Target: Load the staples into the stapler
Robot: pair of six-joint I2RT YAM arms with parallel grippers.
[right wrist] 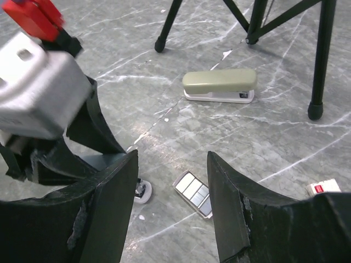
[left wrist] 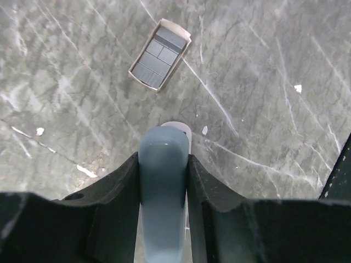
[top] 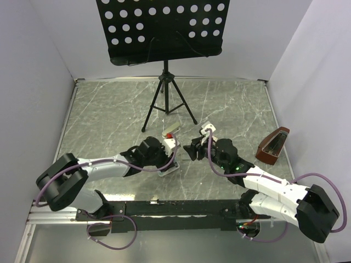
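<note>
Bench (top: 109, 109): grey marbled surface, with a black perforated music stand (top: 164, 27) on a tripod at the far side.

Left tool (left wrist: 163, 159): closed on the blue-grey stapler (left wrist: 162, 186), one finger along each flank. The stapler's nose points toward the staples box. Whether its magazine is open cannot be told from these views.

Right tool (right wrist: 171, 159): jaws part open and holding nothing. It hangs over the bench directly opposite the left tool.

Other items: a beige stapler (right wrist: 219, 86) lies flat near the tripod feet, untouched. What appears to be a red-brown metronome (top: 273, 145) sits well apart on the right side.

Task item: the staples box (right wrist: 193, 193) lies open on the bench, just beyond the held stapler's nose. In the right wrist view it shows between the right tool's fingers. Grey strips (left wrist: 156, 57) fill it side by side, and none has been lifted out.

Assessment: the step in hand appears to be taking one strip from the box. The right tool should:
- descend square over the box
- narrow its jaws to span a single strip
- stay clear of the cardboard walls, since the light box is likely to slide or lift with the strip

The left tool should hold the stapler steady, and the magazine must be confirmed open before a strip is offered
</note>
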